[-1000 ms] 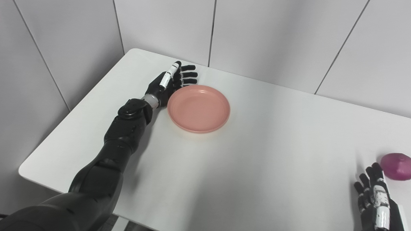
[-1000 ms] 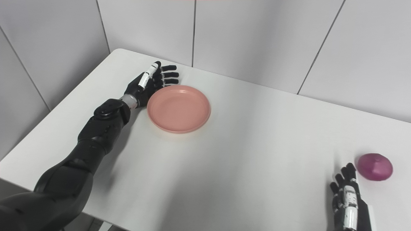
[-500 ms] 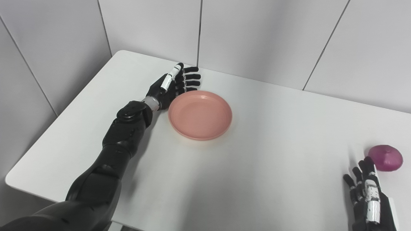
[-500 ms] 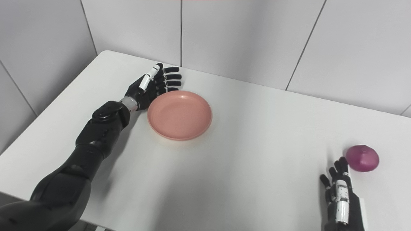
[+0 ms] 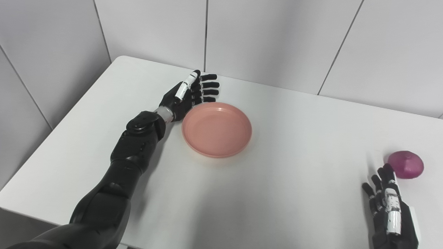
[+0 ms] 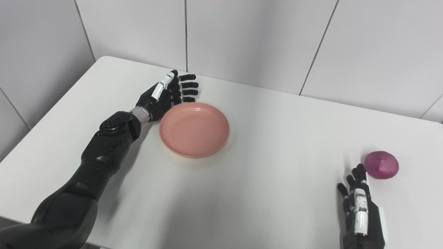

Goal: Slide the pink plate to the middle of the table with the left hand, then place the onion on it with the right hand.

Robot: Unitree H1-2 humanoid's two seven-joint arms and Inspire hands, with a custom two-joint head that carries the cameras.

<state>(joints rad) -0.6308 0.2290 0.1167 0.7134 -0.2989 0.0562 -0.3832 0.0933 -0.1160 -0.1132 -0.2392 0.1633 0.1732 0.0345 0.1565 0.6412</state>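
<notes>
- Two black arms come in over a white table (image 5: 294, 193), one from each lower corner, with grey wall panels (image 5: 277, 41) behind the far edge.
- The left arm (image 5: 128, 155) stretches up from the bottom-left corner, forearm low over the tabletop, reaching toward the far left part of the table.
- The left hand (image 5: 188, 95) stands on edge, palm turned to the right, fingers (image 5: 209, 84) straight and a little apart, pointing right. It grips nothing.
- The heel of that hand sits against the left rim of the plate, and the fingers lie just behind the plate's far-left rim; whether they touch it cannot be told.
- The plate (image 5: 217, 129) is pink, round and shallow, lying flat and bare on the table, left of centre and nearer the far edge than the near one.
- A wide stretch of bare tabletop separates the plate from the things on the right; the plate and the onion are well apart.
- The right hand (image 6: 360, 207) rises from the bottom-right corner, thumb side toward the camera, fingers spread slightly and pointing away. It holds nothing.
- The onion (image 6: 381, 165) is purple and rounded, resting on the table near the right edge, just beyond and to the right of the right hand's fingertips; contact cannot be told.
</notes>
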